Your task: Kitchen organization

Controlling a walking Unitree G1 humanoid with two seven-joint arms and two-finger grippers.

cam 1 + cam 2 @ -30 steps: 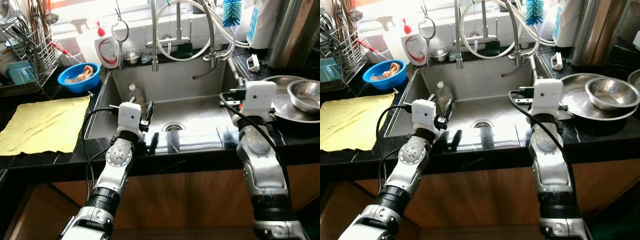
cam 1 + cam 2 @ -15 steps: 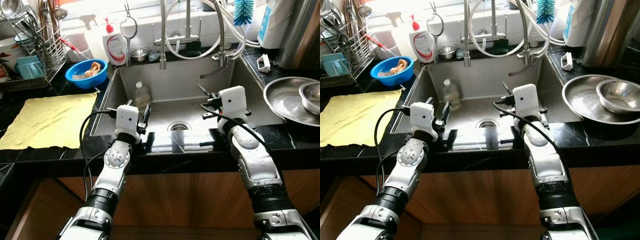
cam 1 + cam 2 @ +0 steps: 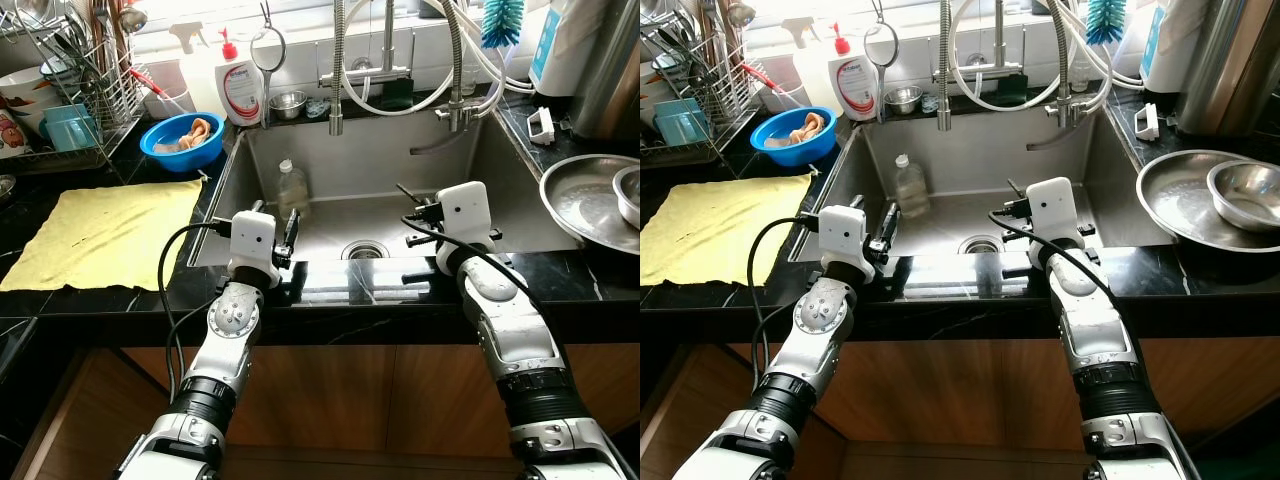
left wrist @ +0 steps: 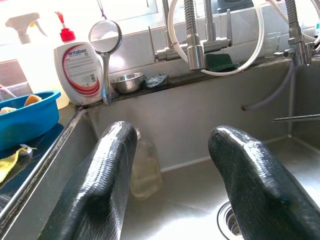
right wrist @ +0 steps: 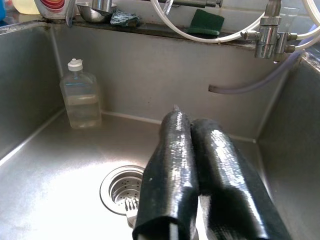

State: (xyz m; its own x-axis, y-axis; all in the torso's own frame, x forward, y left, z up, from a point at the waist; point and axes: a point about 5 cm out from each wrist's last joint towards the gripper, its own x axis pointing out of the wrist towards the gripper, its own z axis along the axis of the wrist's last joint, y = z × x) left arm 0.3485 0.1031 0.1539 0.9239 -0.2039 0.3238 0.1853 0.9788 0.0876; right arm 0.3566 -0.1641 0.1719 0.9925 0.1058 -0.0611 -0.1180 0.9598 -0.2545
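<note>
Over the stainless steel sink [image 3: 520, 215], both arms reach in past the front edge of the black stone table [image 3: 100, 295]. The left pincer [image 4: 172, 172] hangs with its two black fingers spread wide and nothing between them, aimed toward the small clear plastic bottle with a white cap [image 3: 292, 190], which stands upright against the sink's back wall, near its left corner. The right pincer [image 5: 192, 175] has its fingers pressed together, empty, poised above the round metal drain [image 5: 122, 190].

Nothing is gripped yet, so by my reading the tidying is barely under way. The bottle sits untouched in the basin, and it looks like the likely first pick for the left arm. Plenty is left around it: a blue plastic bowl [image 3: 182, 141] holding scraps on the left side of the table, a yellow cloth [image 3: 105, 235] spread flat beside it, and a wide steel pan [image 3: 1185, 200] with a smaller steel bowl [image 3: 1245, 195] in it on the right.
</note>
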